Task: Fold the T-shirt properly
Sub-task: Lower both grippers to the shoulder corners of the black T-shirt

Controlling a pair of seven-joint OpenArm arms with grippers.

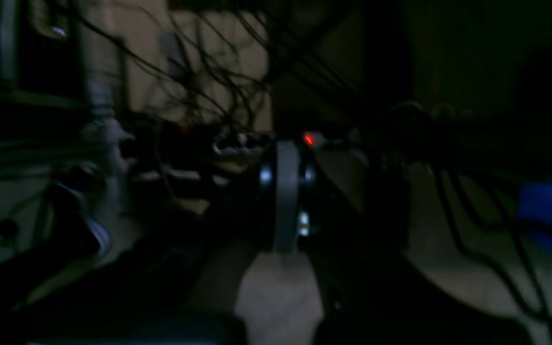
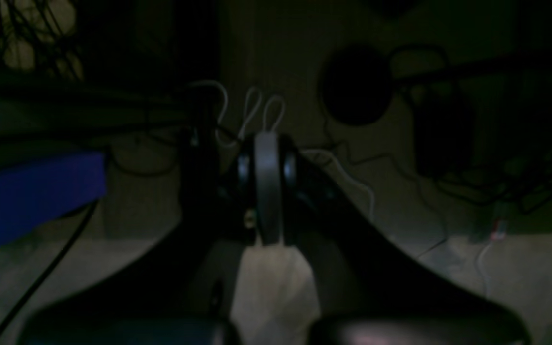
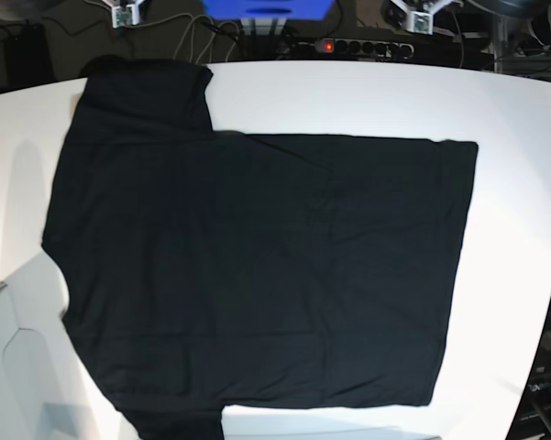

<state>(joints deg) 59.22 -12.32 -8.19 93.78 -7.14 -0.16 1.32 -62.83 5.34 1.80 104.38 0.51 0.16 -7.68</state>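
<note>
The left wrist view was dark and blurred. The left gripper (image 1: 285,196) showed as a pale upright strip with its jaws pressed together on nothing, pointing out over tangled cables (image 1: 218,81) and a blue box (image 1: 551,215), not over cloth.

The right wrist view was just as dim. The right gripper (image 2: 267,189) had its jaws clenched and empty, aimed at a pale floor with looping white wires (image 2: 257,110) and the same blue box (image 2: 31,196) at the left edge. No shirt appeared here.

The base view gave the clear picture. The T-shirt (image 3: 257,275) lay spread flat, plain black side up, across the white counter (image 3: 513,119), with one sleeve (image 3: 147,87) reaching toward the far edge and the hem side toward the view's right. Only the tips of both arms showed at the top edge of this view, and both stood well apart from the garment.

The cloth looked soft, light and limp; it should drape and wrinkle rather than hold shape, and slide easily on the smooth counter. The best places to pinch it seemed to be the outer edges: a sleeve seam, a shoulder or a hem corner.
</note>
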